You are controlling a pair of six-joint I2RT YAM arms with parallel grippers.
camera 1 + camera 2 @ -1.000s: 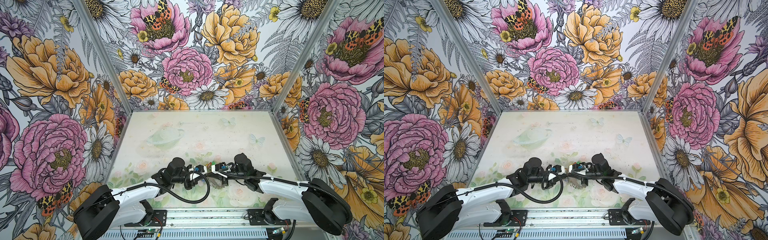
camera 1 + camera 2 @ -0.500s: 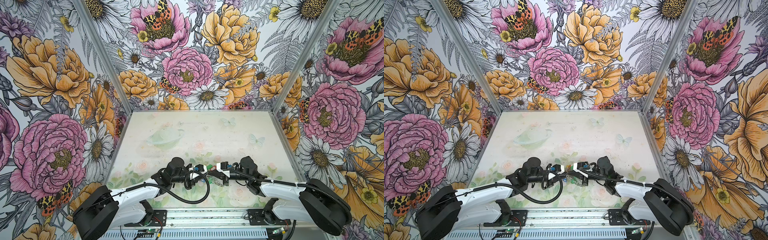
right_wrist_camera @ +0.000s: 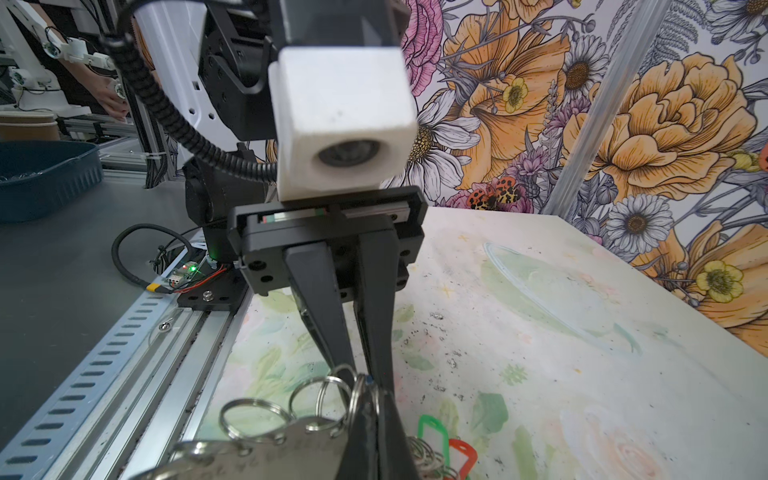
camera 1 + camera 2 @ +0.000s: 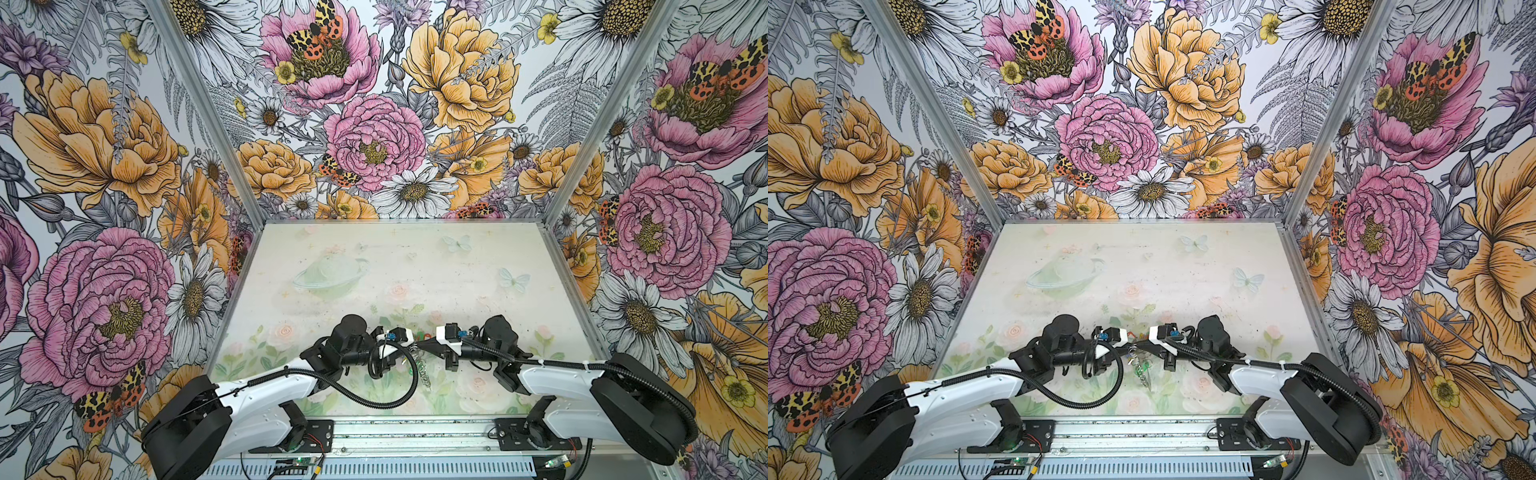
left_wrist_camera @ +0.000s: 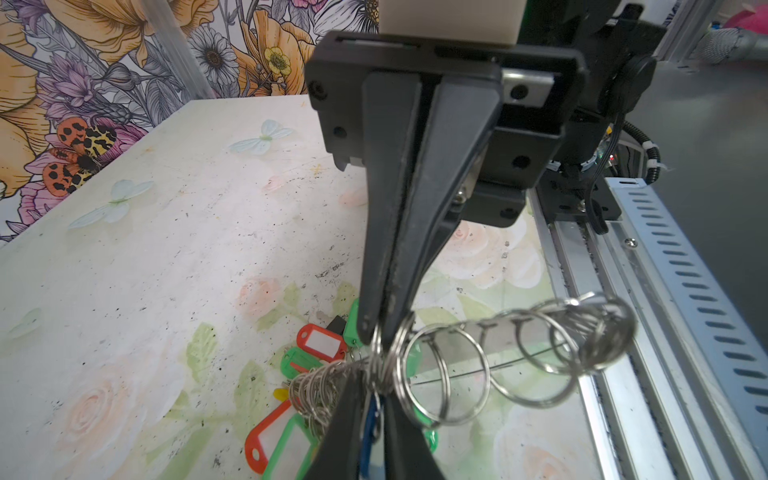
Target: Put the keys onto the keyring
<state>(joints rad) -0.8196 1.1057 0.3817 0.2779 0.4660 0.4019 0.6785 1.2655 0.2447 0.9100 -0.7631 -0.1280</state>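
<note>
The desk (image 4: 415,266) carries all the work at its front middle, where two arms meet head-on. Between them one keyring (image 5: 503,334) is held up off the desk, probably so its fringe of rings hangs free and within reach. The right fingers (image 5: 386,208) are pressed together on its band, serving as the steady clamp. The left fingers (image 3: 328,316) pinch one blue key (image 5: 370,428) right against the band, likely to line its small ring up with the fringe. The other keys (image 5: 320,340) cluster just under the keyring's far end. I count two red, at least three green and one yellow (whether they lie on the desk or already hang from the band, I cannot tell). About five larger rings (image 5: 534,401) show clearly, and the rest bunch too tightly to count.
</note>
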